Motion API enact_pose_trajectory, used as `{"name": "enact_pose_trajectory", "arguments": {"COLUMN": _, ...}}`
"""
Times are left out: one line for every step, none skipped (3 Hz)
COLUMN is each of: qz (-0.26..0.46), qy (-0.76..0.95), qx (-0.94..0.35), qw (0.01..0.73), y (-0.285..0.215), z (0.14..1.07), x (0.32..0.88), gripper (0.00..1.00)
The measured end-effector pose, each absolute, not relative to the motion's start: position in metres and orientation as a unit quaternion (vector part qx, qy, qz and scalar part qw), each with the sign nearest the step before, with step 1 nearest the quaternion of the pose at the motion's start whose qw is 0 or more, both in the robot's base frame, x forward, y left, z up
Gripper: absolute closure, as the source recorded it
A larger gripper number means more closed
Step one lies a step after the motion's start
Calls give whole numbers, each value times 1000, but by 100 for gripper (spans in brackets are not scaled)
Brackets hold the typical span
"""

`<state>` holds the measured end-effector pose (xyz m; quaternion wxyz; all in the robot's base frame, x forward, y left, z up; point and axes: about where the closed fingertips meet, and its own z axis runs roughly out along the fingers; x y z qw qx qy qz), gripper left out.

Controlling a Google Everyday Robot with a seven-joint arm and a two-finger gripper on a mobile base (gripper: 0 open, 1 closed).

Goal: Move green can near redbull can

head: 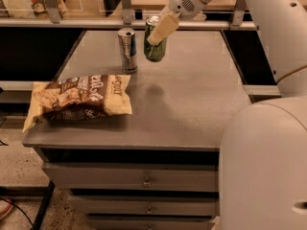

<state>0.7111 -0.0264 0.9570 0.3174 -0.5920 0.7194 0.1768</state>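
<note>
The green can point(154, 49) hangs tilted above the grey table, held in my gripper point(159, 31), whose pale fingers point(162, 28) clamp its upper side. The redbull can point(127, 50), slim, silver and blue, stands upright on the table's far left part. The green can is just to the right of the redbull can with a small gap between them, and its shadow falls on the table below. My white arm reaches in from the upper right.
A chip bag point(79, 98) lies flat at the table's point(192, 104) front left. The table has drawers below. A rail and shelf run behind the far edge. My white body fills the lower right.
</note>
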Motion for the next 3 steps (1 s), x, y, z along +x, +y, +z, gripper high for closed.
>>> {"name": "enact_pose_trajectory", "arguments": {"qz": 159, "qy": 712, "qx": -602, "qw": 324, "y": -19, "z": 953, "x": 717, "gripper": 59}}
{"name": "enact_pose_trajectory", "arguments": {"qz": 146, "qy": 702, "qx": -612, "qw": 333, "y": -16, "z": 944, "x": 725, "gripper": 36}}
{"name": "enact_pose_trajectory", "arguments": {"qz": 131, "qy": 697, "qx": -620, "qw": 334, "y": -16, "z": 929, "x": 733, "gripper": 13}}
